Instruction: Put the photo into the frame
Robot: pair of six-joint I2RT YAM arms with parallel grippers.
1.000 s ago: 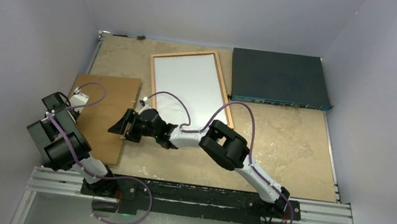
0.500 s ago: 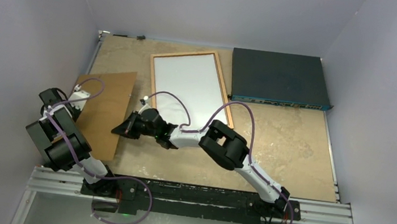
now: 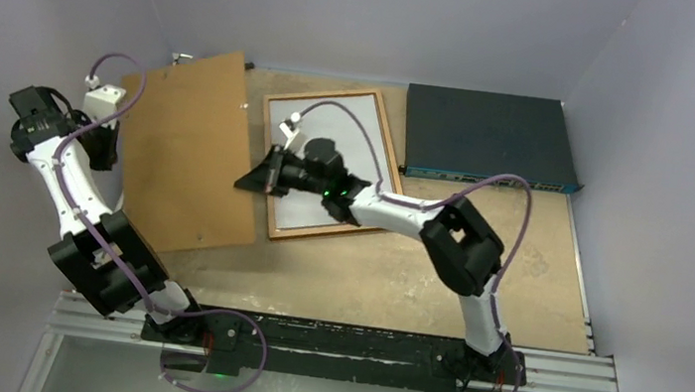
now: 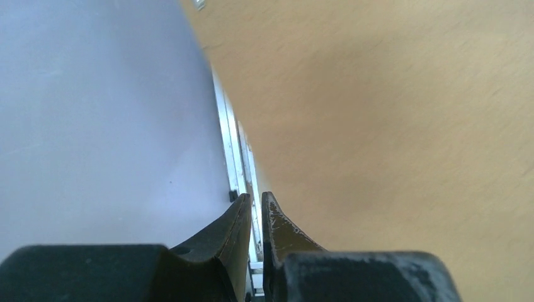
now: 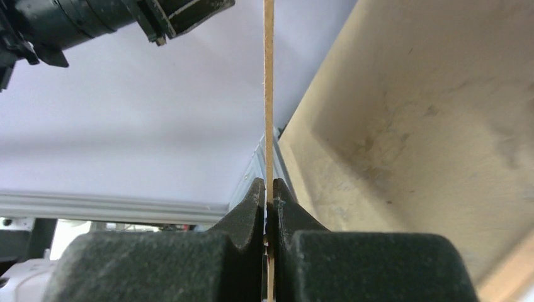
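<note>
The backing board point(image 3: 189, 152), flat on the tabletop point(image 3: 515, 267) at about 9 o'clock a second ago, now hangs in the air at 10 o'clock, lifted and swung toward the back wall between the two arms. The right pincer point(image 3: 243, 183), spread a moment earlier, is now pressed onto the board's 3 o'clock edge; the right wrist view shows the thin sheet edge-on, nipped between its tips. The left pincer point(image 3: 108, 142) sits at the board's 9 o'clock edge. In its wrist view the fingers stand a sliver apart, and whether they still nip the board or have just let go cannot be told.

The photo point(image 3: 364, 128) lies white back up inside the frame point(image 3: 392, 146) at 12 o'clock, unmoved, partly covered by the right forearm. So the print looks already seated, and the raised board is most likely meant to go down over it as the backing. That calls for carrying it over to 12 o'clock and squaring it to the frame's opening.

The tabletop is mottled beige stone-look, with a dark blue flat box point(image 3: 491, 139) at 1 o'clock. Plain pale lilac walls close in three sides, and a metal rail point(image 3: 355, 349) runs along the near edge.
</note>
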